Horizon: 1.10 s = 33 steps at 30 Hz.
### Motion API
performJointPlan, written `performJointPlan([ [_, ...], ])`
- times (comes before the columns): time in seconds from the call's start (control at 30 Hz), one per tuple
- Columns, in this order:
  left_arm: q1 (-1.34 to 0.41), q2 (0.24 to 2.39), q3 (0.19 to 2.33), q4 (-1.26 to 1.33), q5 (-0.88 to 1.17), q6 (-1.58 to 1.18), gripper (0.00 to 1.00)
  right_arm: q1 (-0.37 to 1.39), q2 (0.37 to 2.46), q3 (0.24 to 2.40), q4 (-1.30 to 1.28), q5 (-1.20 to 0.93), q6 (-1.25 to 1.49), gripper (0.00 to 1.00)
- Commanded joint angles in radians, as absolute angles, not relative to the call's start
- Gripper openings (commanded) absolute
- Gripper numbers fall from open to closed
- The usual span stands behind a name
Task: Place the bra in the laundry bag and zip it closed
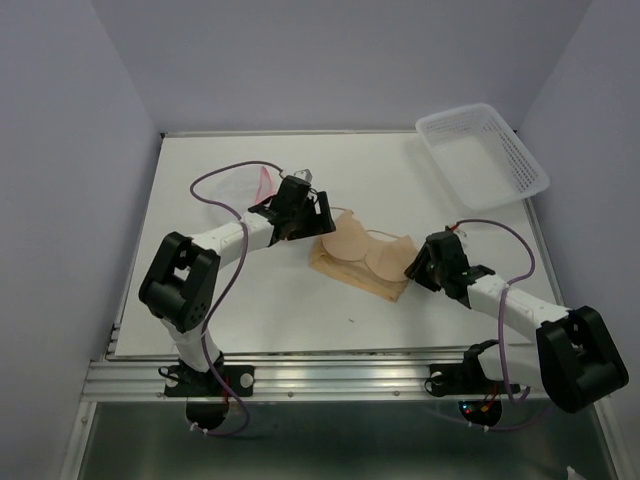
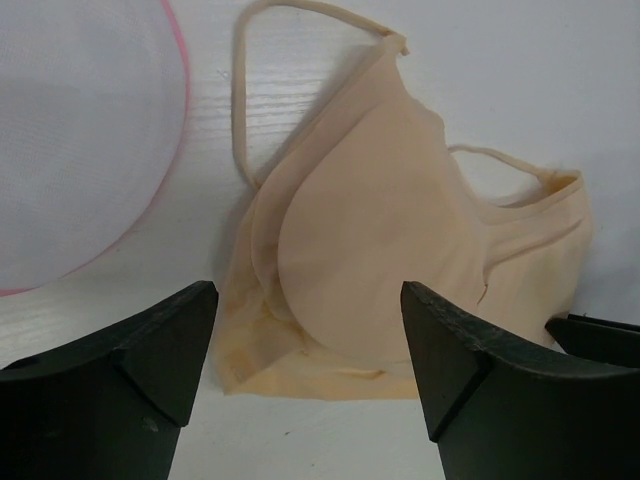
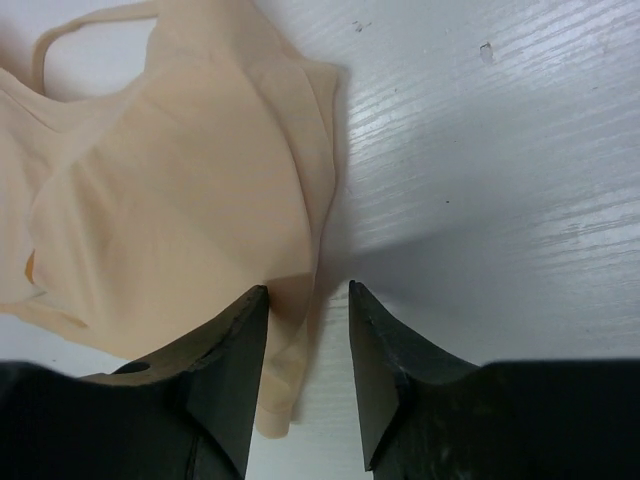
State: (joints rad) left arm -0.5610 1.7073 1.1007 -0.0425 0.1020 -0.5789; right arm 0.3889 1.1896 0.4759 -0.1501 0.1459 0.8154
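bra (image 1: 362, 255) | left fingers (image 2: 130, 360) spread wide, low over it | right fingers (image 3: 225, 370) part-closed astride hem, grip unclear

Bare table (image 1: 250, 310) open on near side of bra (image 1: 362, 257). Left gripper (image 1: 322, 224) at bra's left end, right gripper (image 1: 412, 264) at right end, blocking both. Laundry bag (image 2: 70, 150) beyond left gripper, near bra. Slotted basket (image 1: 480, 155) in far right corner, well apart.

Left claw (image 2: 310, 300) gapes wide; right claw (image 3: 308, 295) seemingly half-closed.
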Motion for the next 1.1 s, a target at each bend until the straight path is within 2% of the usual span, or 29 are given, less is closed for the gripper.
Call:
performJointPlan([
  [0.0, -0.561, 1.732, 1.098, -0.02, 0.107, -0.571, 0.78, 0.387, 1.177, 0.482, -0.092, 0.202, 0.822, 0.4],
  [0.13, -0.564, 1.746, 1.088, -0.008, 0.112, -0.566, 0.76, 0.387, 1.187, 0.488, -0.092, 0.213, 0.81, 0.38],
  [0.2, -0.568, 1.759, 1.091, -0.008, 0.114, -0.565, 0.71, 0.387, 1.207, 0.491, -0.092, 0.221, 0.805, 0.38],
  [0.3, -0.575, 1.779, 1.103, -0.008, 0.11, -0.566, 0.7, 0.387, 1.229, 0.495, -0.092, 0.215, 0.805, 0.36],
  [0.37, -0.578, 1.799, 1.108, -0.008, 0.11, -0.565, 0.65, 0.387, 1.232, 0.495, -0.087, 0.209, 0.804, 0.35],
  [0.43, -0.58, 1.813, 1.114, -0.008, 0.112, -0.565, 0.58, 0.387, 1.229, 0.494, -0.074, 0.201, 0.793, 0.29],
  [0.5, -0.58, 1.828, 1.114, -0.008, 0.115, -0.565, 0.57, 0.387, 1.224, 0.497, -0.069, 0.202, 0.788, 0.21],
  [0.63, -0.589, 1.851, 1.126, -0.008, 0.133, -0.565, 0.53, 0.387, 1.209, 0.517, -0.084, 0.195, 0.764, 0.13],
  [0.73, -0.604, 1.865, 1.138, 0.017, 0.138, -0.566, 0.48, 0.387, 1.193, 0.552, -0.142, 0.21, 0.743, 0.01],
  [0.9, -0.626, 1.865, 1.143, 0.018, 0.132, -0.583, 0.34, 0.387, 1.164, 0.644, -0.317, 0.302, 0.698, 0.01],
  [0.93, -0.629, 1.864, 1.141, 0.018, 0.132, -0.587, 0.29, 0.387, 1.161, 0.659, -0.339, 0.314, 0.692, 0.01],
  [1.0, -0.634, 1.859, 1.144, 0.02, 0.13, -0.598, 0.24, 0.387, 1.151, 0.702, -0.388, 0.331, 0.678, 0.01],
  [1.07, -0.64, 1.855, 1.144, 0.023, 0.123, -0.607, 0.24, 0.387, 1.141, 0.727, -0.414, 0.328, 0.666, 0.01],
])
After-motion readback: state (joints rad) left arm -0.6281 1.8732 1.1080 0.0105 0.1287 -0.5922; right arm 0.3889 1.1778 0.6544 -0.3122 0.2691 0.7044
